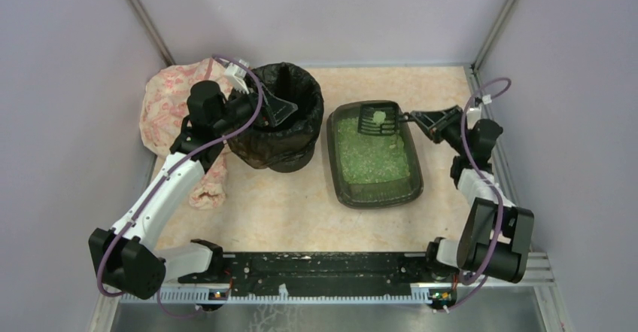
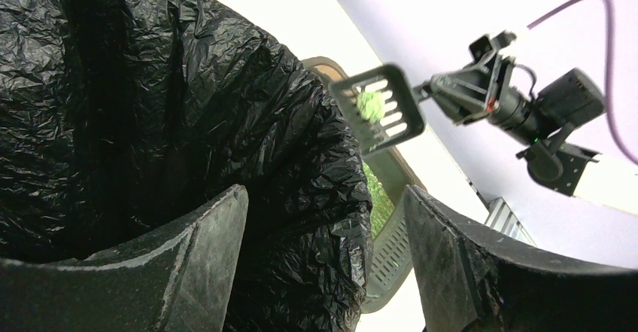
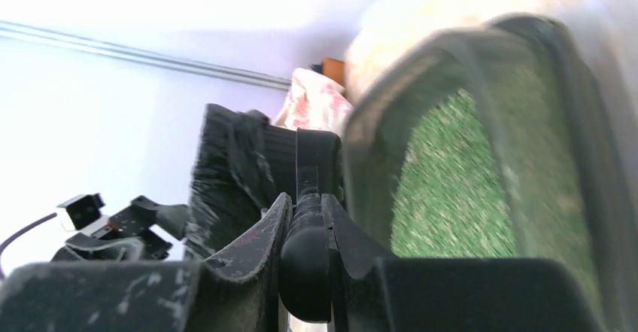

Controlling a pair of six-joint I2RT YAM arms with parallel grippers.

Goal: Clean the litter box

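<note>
Litter box [image 1: 380,196] sits on the surface [image 1: 286,211] right of centre, long side running from far edge to near edge. It is upright and carries a bed of green litter [image 1: 369,157]. Just beside it on the left is the bin [image 1: 290,136], lined with a black bag and standing nearer the far edge. A pink-and-white cloth [image 1: 167,110] is bunched in the far-left corner to the left of the bin.

Left pincer [image 2: 322,200] is spread wide, with the bag's rim running between its fingers. Can't tell if it actually touches the rim. My read: it's there to steady the bin or hold it open.

Right pincer [image 3: 305,211] is pressed together on the handle of the black slotted scoop [image 1: 378,120]. The scoop head is raised over the far end of the box, not over the bin. One pale green clump [image 2: 369,105] rides on the slots.

Progress, as a judgement: early to mid.
- Done: one scoopful is sifted and lifted clear of the litter.
- Not done: carrying it left across the gap, getting over the bin mouth, tipping it out.
- Unknown: the bin interior is too dark to show whether anything is inside. No other clumps can be made out in the litter, so the number of remaining passes is open.

Risk: the clump sits loose on an open scoop, and tilting before it is over the bag drops it on the surface.
</note>
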